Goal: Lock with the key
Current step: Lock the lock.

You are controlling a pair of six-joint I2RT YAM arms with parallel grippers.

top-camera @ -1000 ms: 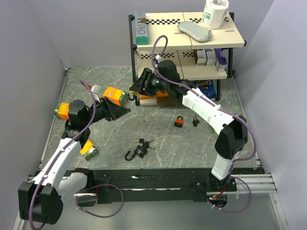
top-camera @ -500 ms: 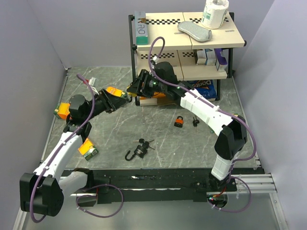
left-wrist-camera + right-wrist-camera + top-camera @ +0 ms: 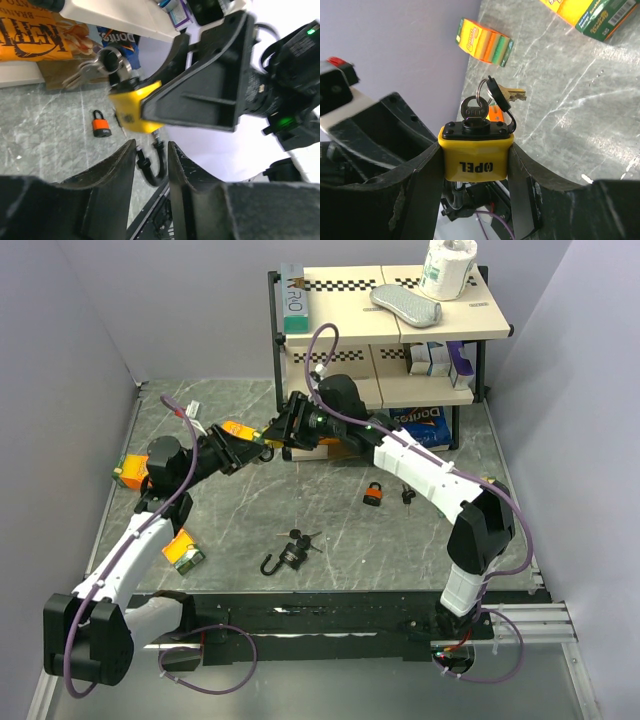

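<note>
R gripper [image 3: 475,167] is clamped on the yellow padlock [image 3: 476,150], held off the table [image 3: 330,525] abt 11 o'clock from its centre, in front of the shelf [image 3: 390,320]. The key [image 3: 472,109] sits in the lock's top, w/ spare keys [image 3: 512,92] dangling at 1 o'clock. L gripper [image 3: 150,152] is at the other end, fingers [image 3: 117,160] narrowly apart w/ the shackle [image 3: 150,170] in the gap; can't tell if it's pinched.
</note>
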